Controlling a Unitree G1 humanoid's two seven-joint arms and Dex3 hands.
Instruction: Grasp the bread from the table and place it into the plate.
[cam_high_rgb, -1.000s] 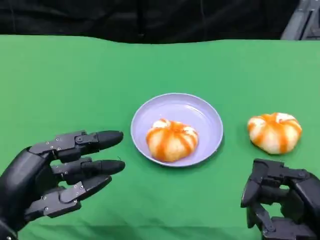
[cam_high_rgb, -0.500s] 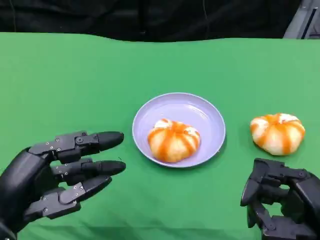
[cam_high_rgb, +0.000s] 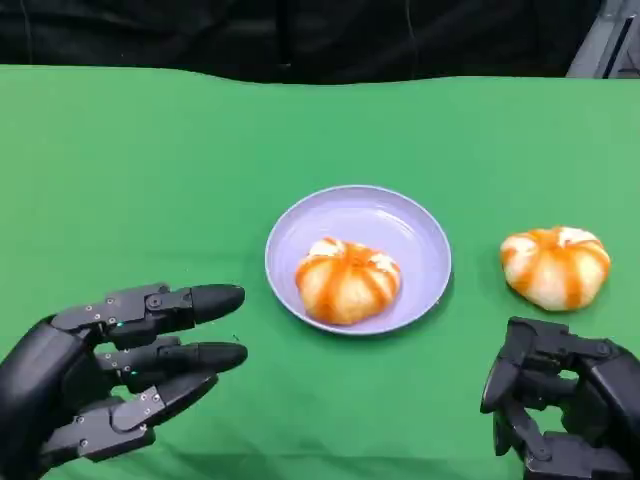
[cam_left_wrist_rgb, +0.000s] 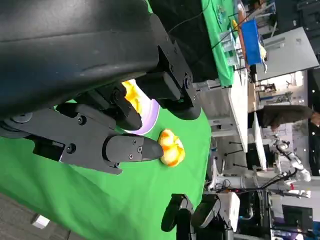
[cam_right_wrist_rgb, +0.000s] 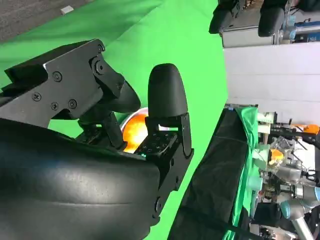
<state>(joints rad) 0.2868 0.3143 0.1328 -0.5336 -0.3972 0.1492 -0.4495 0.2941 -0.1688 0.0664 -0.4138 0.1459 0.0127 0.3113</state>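
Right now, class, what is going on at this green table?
A humanoid robot is putting bread on a lilac plate. One bun already lies in the plate; a second bun sits on the green cloth to the plate's right. The right hand, fingers curled, waits just short of that bun. The left hand hovers open, holding nothing.

My head camera looks down from above and behind my hands at the lilac plate (cam_high_rgb: 358, 258), taking in the whole green table (cam_high_rgb: 150, 170). My left wrist camera sits close behind my fingers, rolled sideways, facing the plate (cam_left_wrist_rgb: 150, 114). My right wrist camera, equally close and tilted, shares that table (cam_right_wrist_rgb: 165, 35).
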